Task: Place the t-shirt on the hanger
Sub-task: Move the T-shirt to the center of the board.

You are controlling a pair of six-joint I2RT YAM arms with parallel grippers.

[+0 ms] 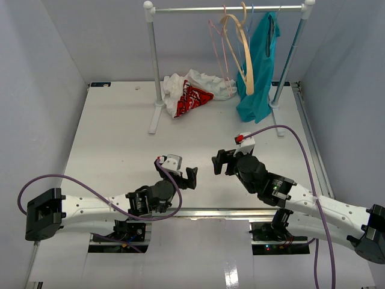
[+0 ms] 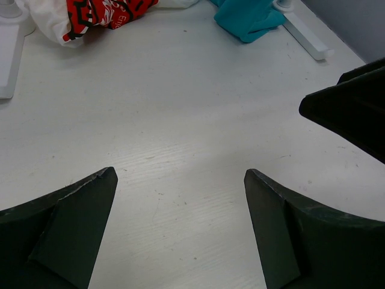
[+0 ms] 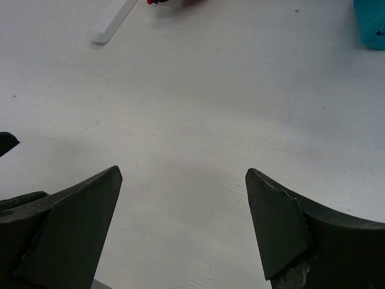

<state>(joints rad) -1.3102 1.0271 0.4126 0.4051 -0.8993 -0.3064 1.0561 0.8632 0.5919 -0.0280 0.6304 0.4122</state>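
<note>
Two grippers over the desk, I see. What does each have hold of?

Neither grips a thing. The left gripper and the right gripper hang well above the desk near the front edge, tips turned toward each other with a small gap between them. Each has its jaws spread wide, and between the fingers each wrist view shows only desk.

And the t-shirt?

It lies crumpled in a heap at the far end of the desk, just right of the left post of the clothes rack, red print facing up and well apart from both grippers.

What is the rack carrying?

Four things hang from its rail. The hanger, the thin pink wire one, is toward the middle. Just to its right are a tan wooden hanger and a thin blue one. The one piece of cloth on the rail is a teal garment at the right, its lower end down at the desk beside the right post.

Does the t-shirt touch the pink wire?

I cannot tell — the hanger's bottom comes down close above the white cloth, but the top view doesn't settle it.
</note>
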